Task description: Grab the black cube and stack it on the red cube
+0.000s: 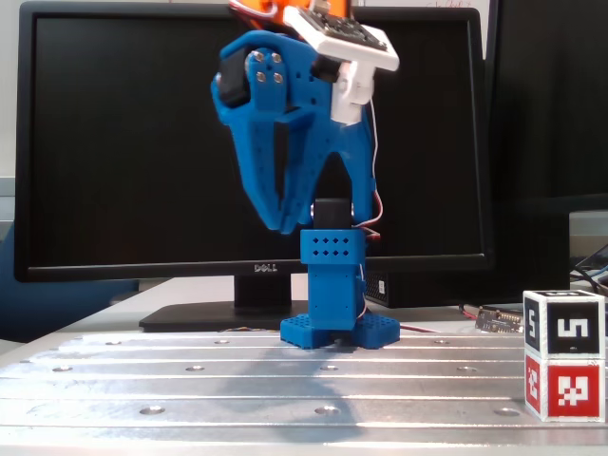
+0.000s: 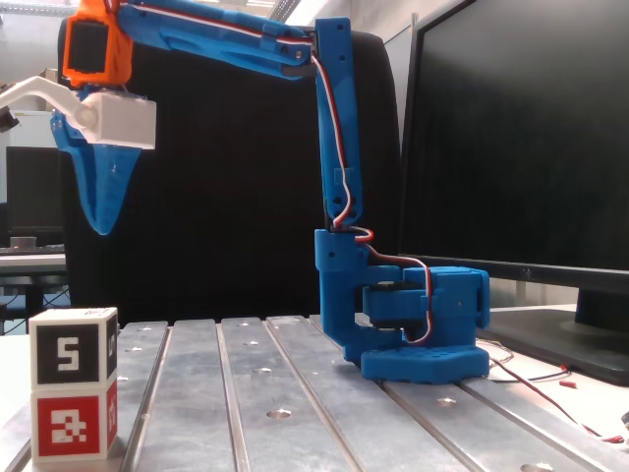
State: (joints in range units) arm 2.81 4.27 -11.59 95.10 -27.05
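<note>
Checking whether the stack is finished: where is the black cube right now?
The black cube sits on top of the red cube, at lower right in one fixed view and lower left in the other.
</note>
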